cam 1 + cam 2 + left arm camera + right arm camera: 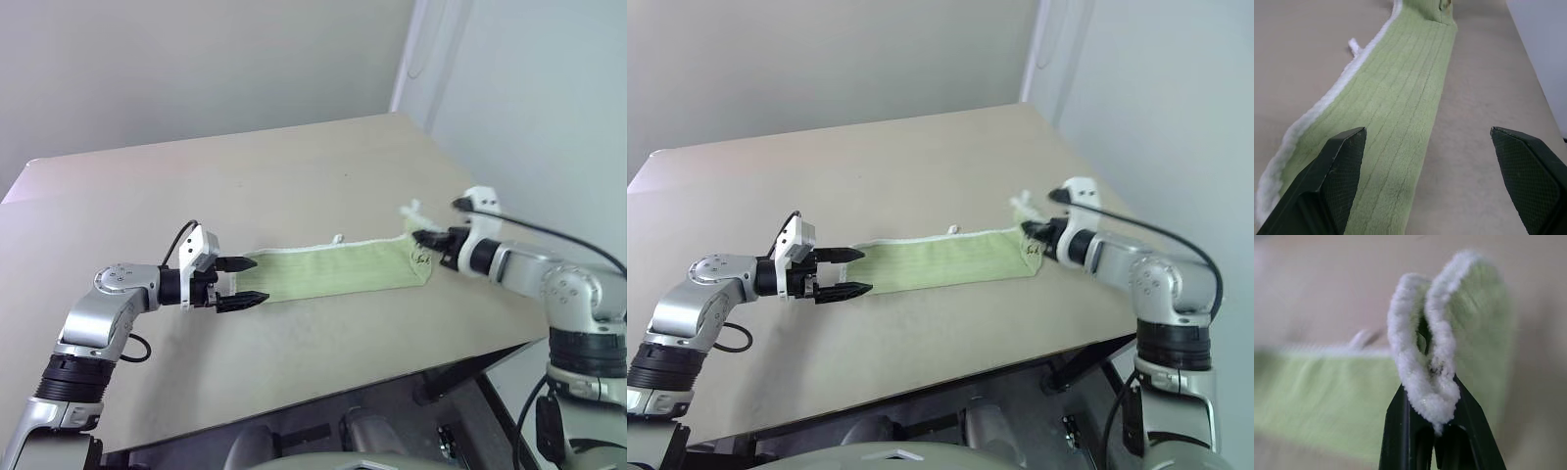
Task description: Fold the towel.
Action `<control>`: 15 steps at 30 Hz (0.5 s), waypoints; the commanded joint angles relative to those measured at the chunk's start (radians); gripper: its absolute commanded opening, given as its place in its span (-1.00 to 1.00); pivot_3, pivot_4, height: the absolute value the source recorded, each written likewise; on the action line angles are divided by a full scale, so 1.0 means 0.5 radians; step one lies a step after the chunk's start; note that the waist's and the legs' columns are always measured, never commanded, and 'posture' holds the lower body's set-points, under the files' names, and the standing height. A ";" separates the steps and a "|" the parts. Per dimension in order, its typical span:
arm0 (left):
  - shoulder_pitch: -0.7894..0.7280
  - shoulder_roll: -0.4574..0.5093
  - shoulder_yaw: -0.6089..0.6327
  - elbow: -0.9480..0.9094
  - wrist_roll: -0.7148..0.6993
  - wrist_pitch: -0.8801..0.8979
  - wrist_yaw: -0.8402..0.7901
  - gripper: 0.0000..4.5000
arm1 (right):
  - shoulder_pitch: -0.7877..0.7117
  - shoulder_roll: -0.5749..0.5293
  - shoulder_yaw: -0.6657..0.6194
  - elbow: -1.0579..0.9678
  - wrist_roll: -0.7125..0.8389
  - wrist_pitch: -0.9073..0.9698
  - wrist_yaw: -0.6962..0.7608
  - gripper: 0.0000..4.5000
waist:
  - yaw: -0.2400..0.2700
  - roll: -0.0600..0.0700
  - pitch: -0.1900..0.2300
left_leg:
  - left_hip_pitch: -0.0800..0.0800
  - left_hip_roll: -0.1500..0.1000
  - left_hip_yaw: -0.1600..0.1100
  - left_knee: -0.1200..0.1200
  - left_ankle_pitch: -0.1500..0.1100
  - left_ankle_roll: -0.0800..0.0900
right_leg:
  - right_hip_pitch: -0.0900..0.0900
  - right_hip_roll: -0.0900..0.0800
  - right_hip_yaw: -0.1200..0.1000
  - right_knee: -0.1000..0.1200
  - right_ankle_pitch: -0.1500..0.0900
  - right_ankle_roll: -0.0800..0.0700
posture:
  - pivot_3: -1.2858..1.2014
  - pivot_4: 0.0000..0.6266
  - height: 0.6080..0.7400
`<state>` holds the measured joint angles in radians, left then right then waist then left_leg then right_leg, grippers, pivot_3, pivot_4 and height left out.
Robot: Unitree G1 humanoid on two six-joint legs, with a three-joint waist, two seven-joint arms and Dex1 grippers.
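- While the towel (333,269) lies stretched as a long, narrow green strip across the middle of the bench (294,176), only its right end is held; the rest rests flat on the surface.
- At that right end, the right gripper (423,238) is clamped tight on the white edging, pinching a doubled-over bit of hem. That hold is small and near the rim, so a sharp pull could let the cloth slip free and drop back.
- At the towel's left end, the left gripper (243,282) stands wide open, one finger over the cloth and the other over bare bench just beside it. It holds nothing.
- Risk: if the right end is carried over while the left end is loose, the whole towel could drag along the bench instead of folding.
- Risk: closing the left gripper as it stands could catch only one layer or one edge, giving a skewed fold.
- A small white loop (338,238) sticks out from the towel's far long edge; it could get trapped inside the fold and bunch it.
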<state>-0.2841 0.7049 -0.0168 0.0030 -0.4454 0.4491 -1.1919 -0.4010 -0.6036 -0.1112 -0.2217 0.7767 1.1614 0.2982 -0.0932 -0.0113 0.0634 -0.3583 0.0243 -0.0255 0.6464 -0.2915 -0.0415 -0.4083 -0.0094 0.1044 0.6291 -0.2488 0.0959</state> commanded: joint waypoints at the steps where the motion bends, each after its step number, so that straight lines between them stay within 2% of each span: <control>1: -0.031 0.004 0.020 -0.013 0.006 -0.035 0.006 0.90 | 0.008 -0.009 0.203 -0.188 -0.114 -0.116 0.110 -0.99 | -0.002 -0.001 0.000 | 0.000 0.000 0.000 0.001 0.000 0.000 | 0.000 0.000 0.000 0.000 0.000 0.000 | 0.03 -1.00 1.00; 8: -0.043 -0.012 0.000 -0.009 0.022 -0.041 0.006 0.90 | -0.096 0.250 0.412 -0.082 -0.302 -0.197 0.081 -0.99 | -0.008 -0.003 0.001 | 0.002 0.000 0.001 0.004 0.000 0.000 | 0.000 0.000 0.000 0.002 0.000 0.000 | 0.03 -1.00 1.00; 15: -0.038 -0.016 0.012 0.031 0.042 -0.067 -0.003 0.90 | -0.117 0.363 0.478 0.012 -0.416 -0.163 0.114 -0.99 | -0.003 -0.004 0.000 | -0.001 0.000 0.001 0.003 0.000 0.000 | 0.000 -0.001 0.000 0.001 0.001 -0.001 | 0.03 -1.00 1.00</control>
<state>-0.2848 0.6952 -0.0249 0.0252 -0.4236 0.4411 -1.1931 -0.4400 -0.4316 0.1322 -0.2064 0.5732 1.0845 0.3468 -0.0948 -0.0132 0.0635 -0.3589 0.0242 -0.0250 0.6480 -0.2916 -0.0415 -0.4086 -0.0097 0.1044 0.6298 -0.2483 0.0956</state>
